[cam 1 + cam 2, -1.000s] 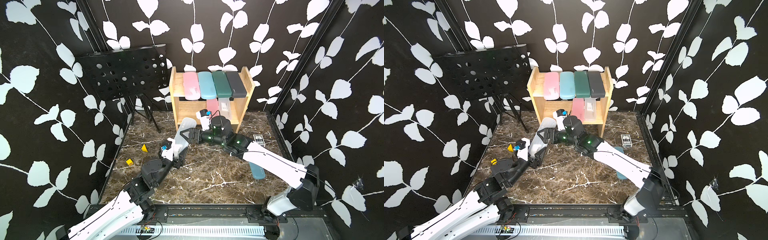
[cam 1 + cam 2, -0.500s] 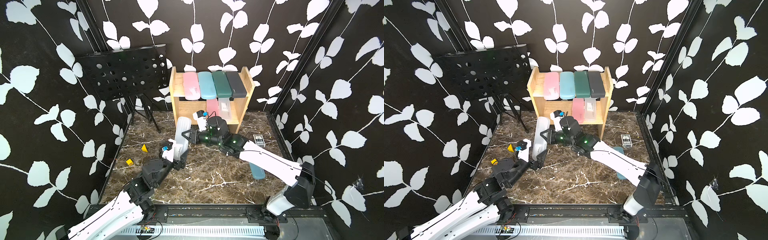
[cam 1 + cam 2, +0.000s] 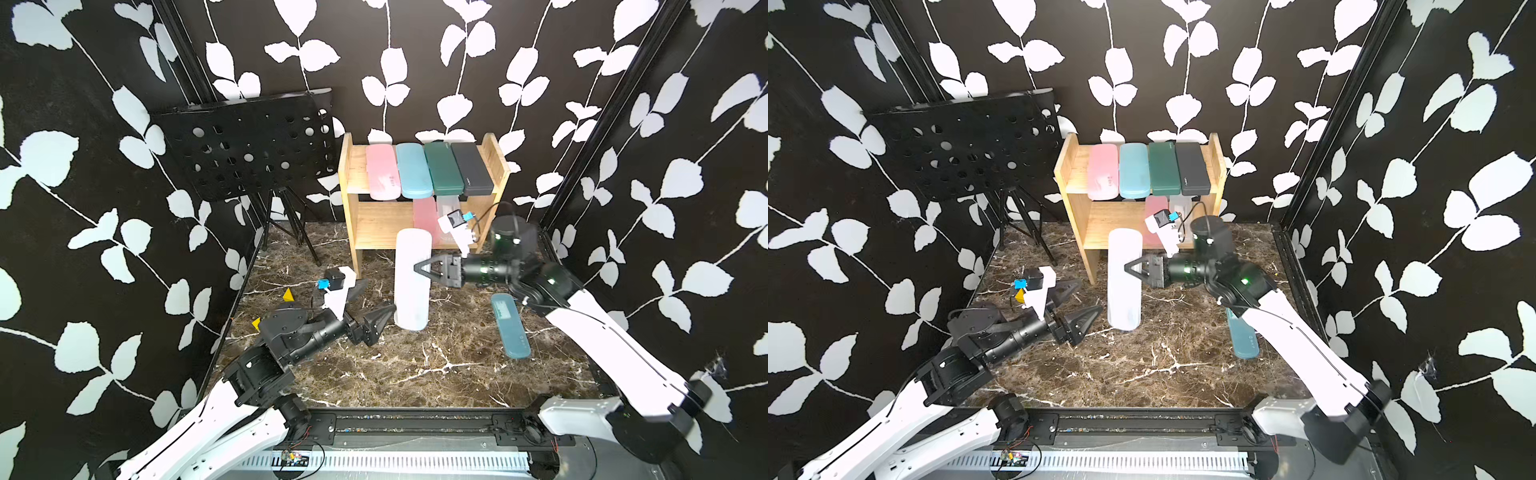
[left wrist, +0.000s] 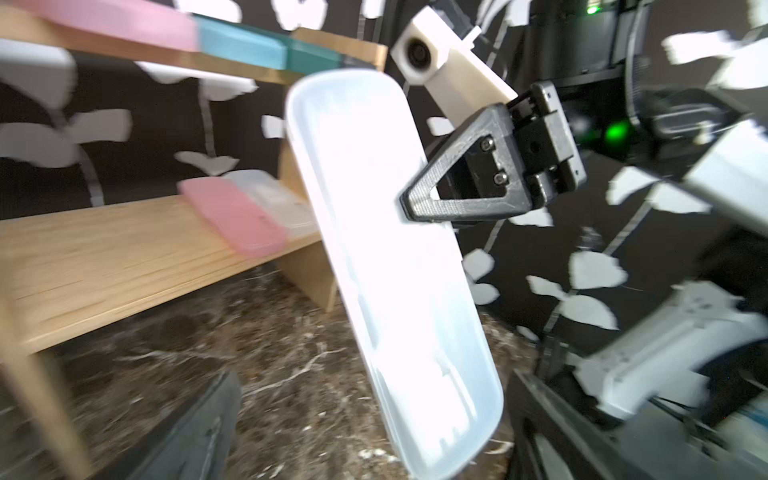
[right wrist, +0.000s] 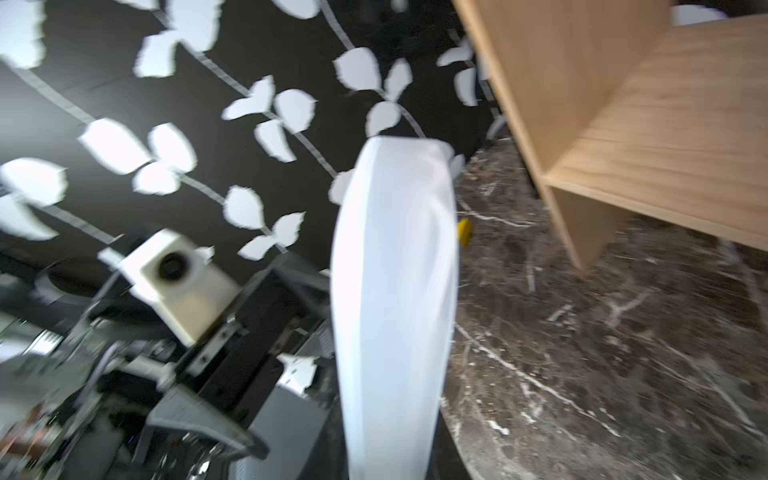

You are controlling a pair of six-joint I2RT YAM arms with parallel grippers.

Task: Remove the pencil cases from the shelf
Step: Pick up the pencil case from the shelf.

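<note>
We see the right gripper (image 3: pixel 419 268) clamped on the long edge of a clear case (image 3: pixel 409 291), which stands tilted on end in front of the shelf (image 3: pixel 374 226). The left gripper (image 3: pixel 370 301) gapes wide just beside its lower end, gripping nothing. Four cases (image 3: pixel 413 174) lie on the shelf's top board, two cases (image 3: pixel 424 214) lie below, and a blue case (image 3: pixel 510 326) lies on the floor (image 3: pixel 415 374).

shelf (image 3: pixel 382 224): pale matt wood | frosted case (image 3: pixel 410 286): smooth translucent plastic | tabletop (image 3: pixel 415 365): veined marble-look
</note>
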